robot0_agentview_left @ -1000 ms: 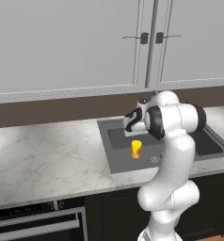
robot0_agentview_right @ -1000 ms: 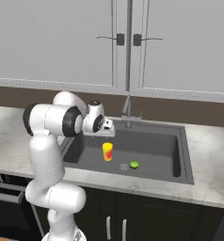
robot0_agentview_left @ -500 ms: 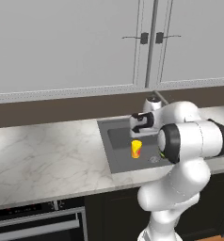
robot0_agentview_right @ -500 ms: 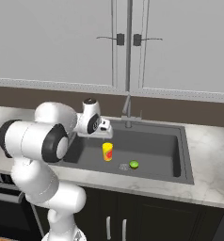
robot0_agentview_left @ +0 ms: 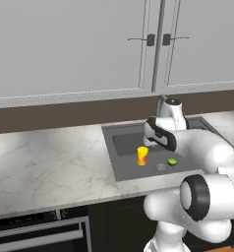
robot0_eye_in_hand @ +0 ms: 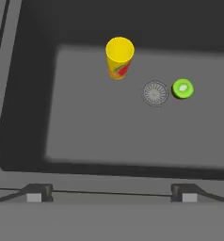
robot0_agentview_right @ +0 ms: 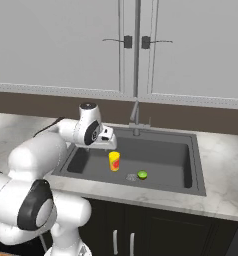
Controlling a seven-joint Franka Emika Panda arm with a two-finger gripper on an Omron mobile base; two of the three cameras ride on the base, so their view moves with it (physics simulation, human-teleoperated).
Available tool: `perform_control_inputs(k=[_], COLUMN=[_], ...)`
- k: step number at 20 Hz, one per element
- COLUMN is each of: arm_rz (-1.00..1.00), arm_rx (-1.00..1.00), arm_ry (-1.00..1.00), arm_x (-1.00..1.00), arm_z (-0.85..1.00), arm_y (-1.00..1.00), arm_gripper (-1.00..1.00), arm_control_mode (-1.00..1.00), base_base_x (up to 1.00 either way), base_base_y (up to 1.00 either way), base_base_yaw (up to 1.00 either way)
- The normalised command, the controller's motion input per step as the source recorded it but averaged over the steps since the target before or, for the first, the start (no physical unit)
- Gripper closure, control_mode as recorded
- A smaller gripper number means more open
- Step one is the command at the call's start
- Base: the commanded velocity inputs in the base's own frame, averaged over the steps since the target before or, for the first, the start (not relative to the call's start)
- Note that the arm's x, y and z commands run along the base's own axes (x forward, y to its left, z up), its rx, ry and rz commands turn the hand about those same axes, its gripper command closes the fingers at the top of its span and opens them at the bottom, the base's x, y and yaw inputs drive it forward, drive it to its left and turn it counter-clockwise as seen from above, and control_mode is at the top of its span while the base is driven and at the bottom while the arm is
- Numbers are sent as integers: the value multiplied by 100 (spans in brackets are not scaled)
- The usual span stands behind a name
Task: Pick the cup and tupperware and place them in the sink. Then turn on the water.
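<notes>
One of the two items is already in the sink (robot0_agentview_right: 196,165): the cup (robot0_agentview_right: 114,161) stands upright on the basin floor, left of the drain (robot0_eye_in_hand: 155,92), with a small green round object (robot0_agentview_right: 142,175) just past the drain on the other side. No tupperware can be made out on the marble counter (robot0_agentview_left: 50,157) left of the sink, so the main risk, as I judge it, is that the robot must search for it, and a wide swing of the arm out of the basin could clip the sink's rim or the faucet (robot0_agentview_right: 135,117) at its back edge. A sweep low across the basin could also tip the cup, which is tall and light-looking. The arm reaches forward with its hand poised above the sink's left part, tilted to look down into the basin. The gripper (robot0_agentview_right: 110,143) hangs over the cup's side of the sink, jaws spread wide and holding nothing, well clear of the cup below.
</notes>
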Motion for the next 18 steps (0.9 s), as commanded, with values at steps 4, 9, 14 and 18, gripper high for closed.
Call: perform_control_inputs(k=[4, 9, 14, 18], arm_rz=[0, -1, 0, 0], arm_rx=[0, 0, 0, 0], arm_ry=[1, 3, 1, 0], arm_x=[-56, -41, -46, -47], arm_z=[58, 57, 48, 48], arm_y=[-3, -5, -11, -17], arm_gripper=[-100, -100, -100, -100], arm_control_mode=[-100, -100, -100, -100], base_base_x=[0, 0, 0, 0], base_base_y=[0, 0, 0, 0], base_base_yaw=[0, 0, 0, 0])
